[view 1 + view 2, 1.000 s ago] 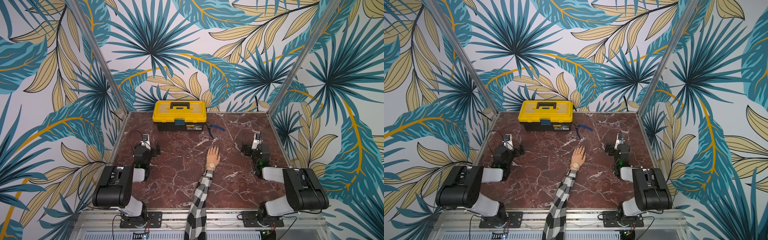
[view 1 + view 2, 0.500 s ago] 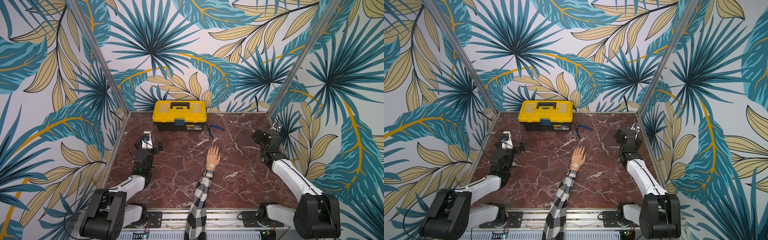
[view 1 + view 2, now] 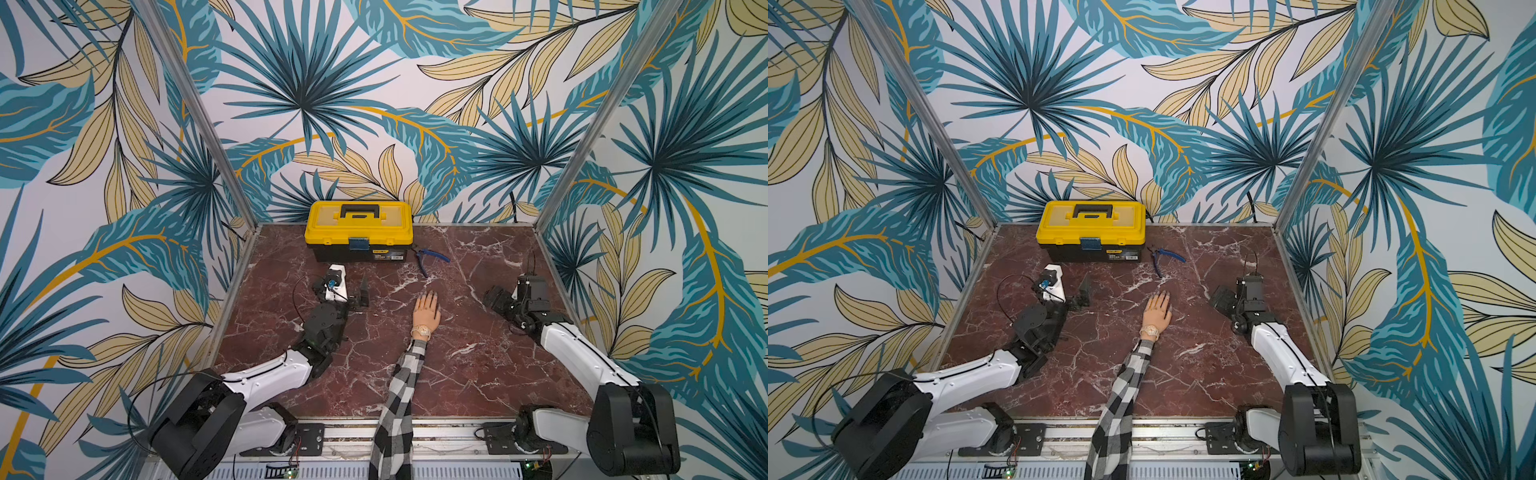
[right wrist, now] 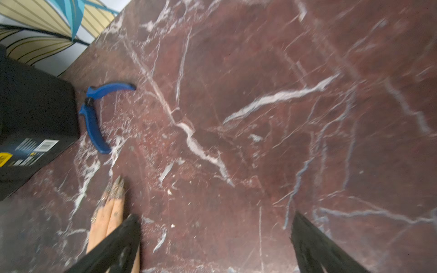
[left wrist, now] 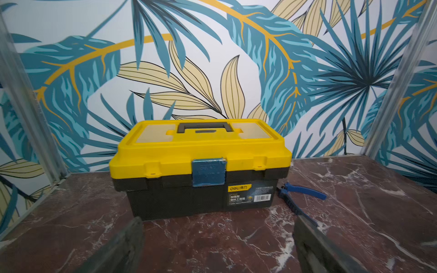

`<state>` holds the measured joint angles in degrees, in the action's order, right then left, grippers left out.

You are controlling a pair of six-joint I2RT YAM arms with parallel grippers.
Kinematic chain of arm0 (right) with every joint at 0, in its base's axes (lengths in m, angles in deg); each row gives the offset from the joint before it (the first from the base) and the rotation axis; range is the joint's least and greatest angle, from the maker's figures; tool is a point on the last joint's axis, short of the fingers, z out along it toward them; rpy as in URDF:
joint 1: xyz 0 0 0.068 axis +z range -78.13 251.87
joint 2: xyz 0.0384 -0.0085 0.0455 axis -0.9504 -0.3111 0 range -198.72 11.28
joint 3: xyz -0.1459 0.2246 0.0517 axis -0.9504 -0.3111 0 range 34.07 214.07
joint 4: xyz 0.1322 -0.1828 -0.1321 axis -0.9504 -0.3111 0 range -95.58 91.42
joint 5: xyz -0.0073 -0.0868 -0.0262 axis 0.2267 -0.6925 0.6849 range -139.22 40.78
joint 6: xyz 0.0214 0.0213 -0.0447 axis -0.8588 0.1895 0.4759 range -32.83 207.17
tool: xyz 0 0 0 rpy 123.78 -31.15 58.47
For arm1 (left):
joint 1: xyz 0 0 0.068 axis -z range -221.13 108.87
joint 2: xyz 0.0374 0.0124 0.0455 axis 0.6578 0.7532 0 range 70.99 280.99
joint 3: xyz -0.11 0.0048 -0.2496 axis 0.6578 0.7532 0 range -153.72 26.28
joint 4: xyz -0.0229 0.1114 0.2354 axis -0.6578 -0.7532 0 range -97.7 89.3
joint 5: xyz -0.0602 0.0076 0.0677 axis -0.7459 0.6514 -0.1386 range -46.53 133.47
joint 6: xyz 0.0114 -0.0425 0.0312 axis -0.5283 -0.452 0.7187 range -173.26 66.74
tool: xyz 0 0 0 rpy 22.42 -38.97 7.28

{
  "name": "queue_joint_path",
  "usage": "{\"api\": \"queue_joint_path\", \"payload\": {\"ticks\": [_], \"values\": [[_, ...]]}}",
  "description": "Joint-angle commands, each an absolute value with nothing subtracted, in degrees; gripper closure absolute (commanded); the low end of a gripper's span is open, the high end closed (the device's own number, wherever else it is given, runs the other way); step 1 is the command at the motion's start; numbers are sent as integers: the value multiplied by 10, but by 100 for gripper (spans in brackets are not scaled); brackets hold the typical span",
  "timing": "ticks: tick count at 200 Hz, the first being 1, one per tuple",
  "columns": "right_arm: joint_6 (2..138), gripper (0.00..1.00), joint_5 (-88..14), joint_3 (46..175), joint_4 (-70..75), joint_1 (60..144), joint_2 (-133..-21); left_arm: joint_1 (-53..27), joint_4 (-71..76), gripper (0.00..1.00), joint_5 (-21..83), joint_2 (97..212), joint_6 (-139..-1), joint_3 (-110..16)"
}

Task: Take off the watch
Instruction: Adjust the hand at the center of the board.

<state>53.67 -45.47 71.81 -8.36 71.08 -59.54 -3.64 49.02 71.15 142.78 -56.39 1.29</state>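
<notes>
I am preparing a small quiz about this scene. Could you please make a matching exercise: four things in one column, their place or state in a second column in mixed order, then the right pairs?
Things:
1. watch
2. toolbox
3. pliers
4. right gripper

Place or state:
A. open, holding nothing
B. yellow lid shut
C. worn just behind the mannequin hand
D. lying on the table beside the toolbox

Pairs: 1-C, 2-B, 3-D, 4-A
</notes>
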Motion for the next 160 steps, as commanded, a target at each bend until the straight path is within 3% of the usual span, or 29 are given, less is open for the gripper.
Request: {"api": "queue_joint_path", "payload": {"ticks": [1, 59, 109, 160], "values": [[477, 0, -348, 686, -56, 712, -584, 17, 445, 1, 764, 1457, -589, -14], [414, 0, -253, 651, -15, 716, -582, 119, 170, 1, 763, 1496, -736, -135], [360, 1, -195, 622, 67, 735, -602, 126, -135, 1, 631, 1567, -896, -283], [365, 1, -200, 617, 62, 768, -605, 176, -181, 1, 577, 1626, -937, -320]]}}
